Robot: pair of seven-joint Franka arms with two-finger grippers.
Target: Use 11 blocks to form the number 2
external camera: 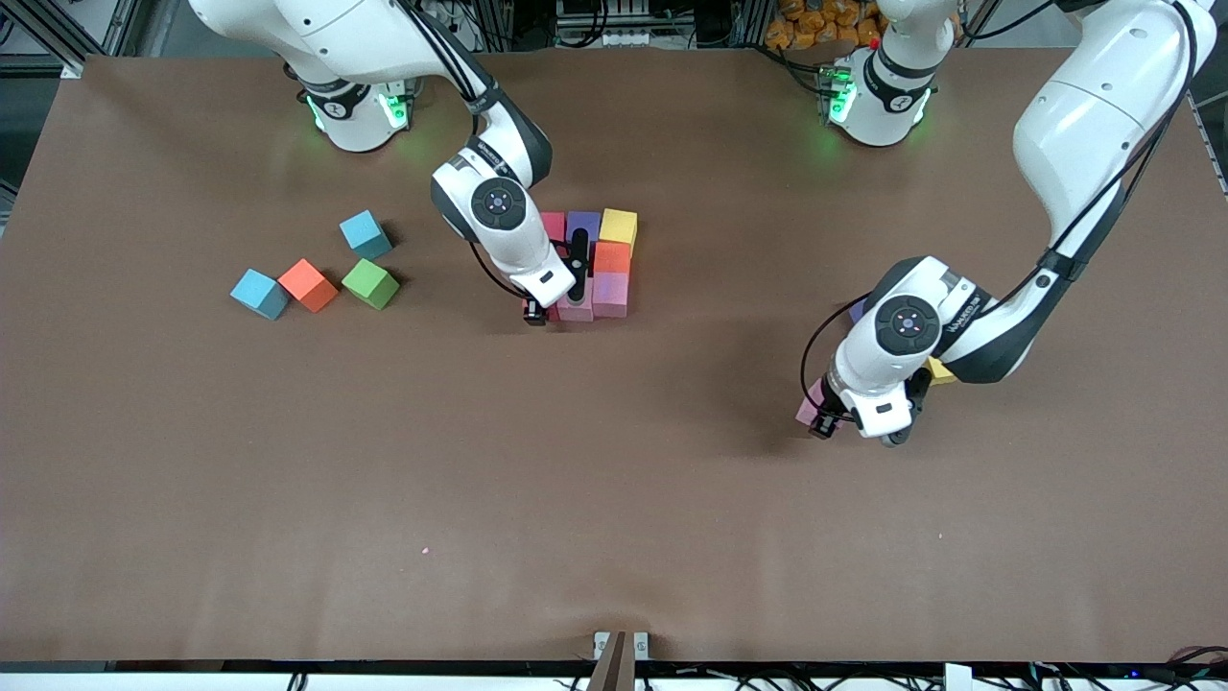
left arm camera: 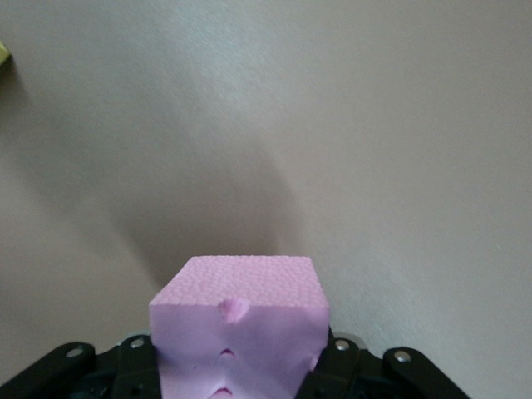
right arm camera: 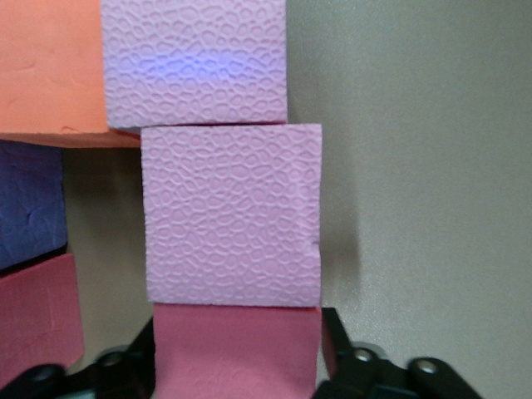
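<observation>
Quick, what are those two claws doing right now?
Left gripper: shut on a pink foam cube, above the table.
Right gripper: around a red foam cube in the figure; grip state cannot be told.

The right arm's wrist covers part of the block cluster (external camera: 595, 264), so its red cubes barely show in the front view. In the right wrist view a red cube (right arm camera: 237, 349) is cut off by the frame edge between the fingers. The left arm hides most of a purple cube (external camera: 857, 310), a yellow cube (external camera: 941, 371) and the pink cube (external camera: 809, 403) its gripper (external camera: 863, 422) clamps.
</observation>
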